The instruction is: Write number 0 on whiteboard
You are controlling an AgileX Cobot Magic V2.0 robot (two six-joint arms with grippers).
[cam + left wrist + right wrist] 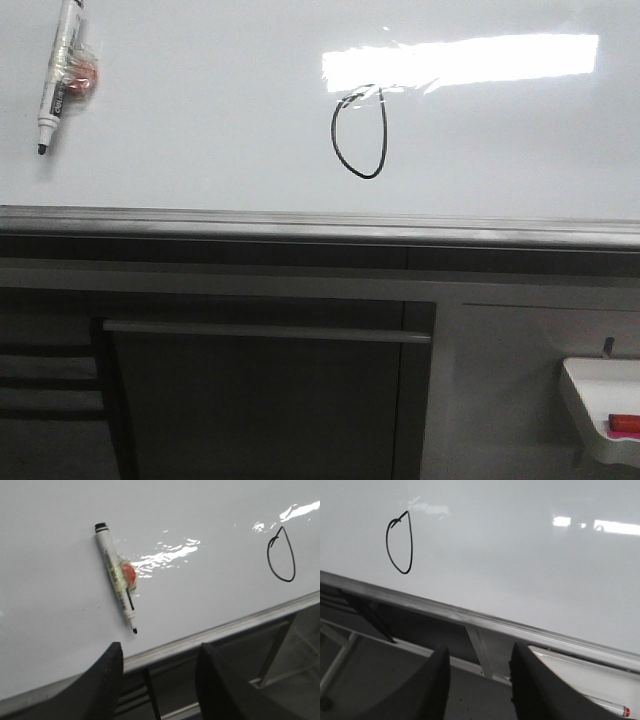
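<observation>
Showing one closed number 0 [359,132] low on the whiteboard [200,110], just above the grey rail [320,225], so probably finished. Left gripper [160,680] and right gripper [479,680] both spread wide, pinching nothing, hanging back below the rail. Could still go wrong: brushing the wet ink and smearing the oval, or knocking the marker [116,578] (stuck uncapped to the board, well left of the digit). Counted: one zero, one black marker, one side tray [600,405] holding one red item [624,424], two grippers.

Hand-drawn number 0 [360,132] on whiteboard [200,110]; marker [55,75] label unreadable.
</observation>
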